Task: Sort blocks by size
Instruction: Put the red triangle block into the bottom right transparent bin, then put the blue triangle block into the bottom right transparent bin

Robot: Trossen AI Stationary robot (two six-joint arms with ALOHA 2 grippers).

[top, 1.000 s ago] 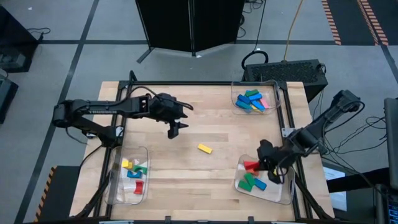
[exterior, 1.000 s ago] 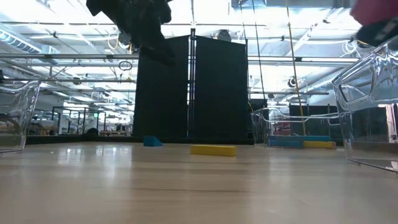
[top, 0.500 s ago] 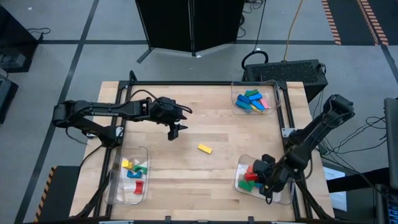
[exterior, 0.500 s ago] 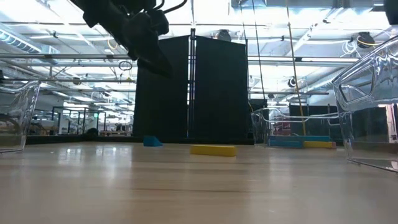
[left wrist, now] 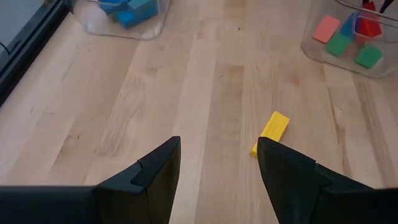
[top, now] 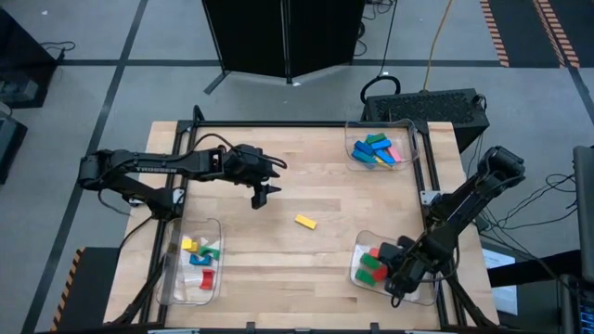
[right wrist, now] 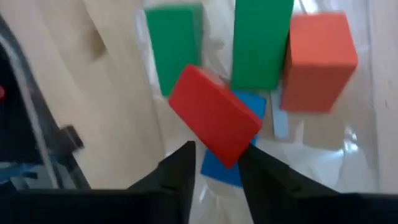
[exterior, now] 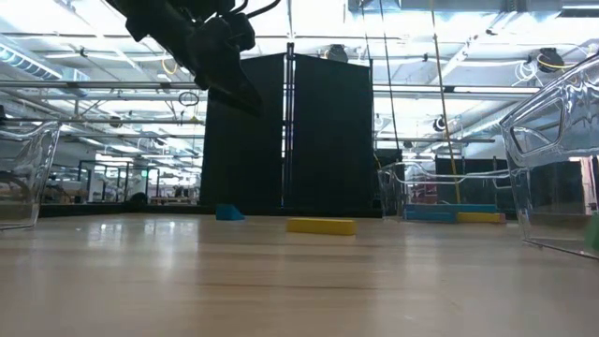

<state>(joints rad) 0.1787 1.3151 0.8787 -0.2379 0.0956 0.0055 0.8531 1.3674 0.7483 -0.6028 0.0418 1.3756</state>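
A lone yellow block (top: 305,221) lies on the bare table (top: 306,167), unsorted. The left gripper (left wrist: 214,168) hovers above and just beside it, fingers spread and empty, holding still. Farther from it, the right gripper (right wrist: 214,165) hangs inside a clear tray (top: 422,292), fingers parted, a red block (right wrist: 214,124) tilted just off their tips, apparently about to be grasped.

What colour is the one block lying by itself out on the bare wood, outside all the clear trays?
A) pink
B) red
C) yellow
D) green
C: the yellow block lies alone on the wooden table, ahead of the open left gripper.
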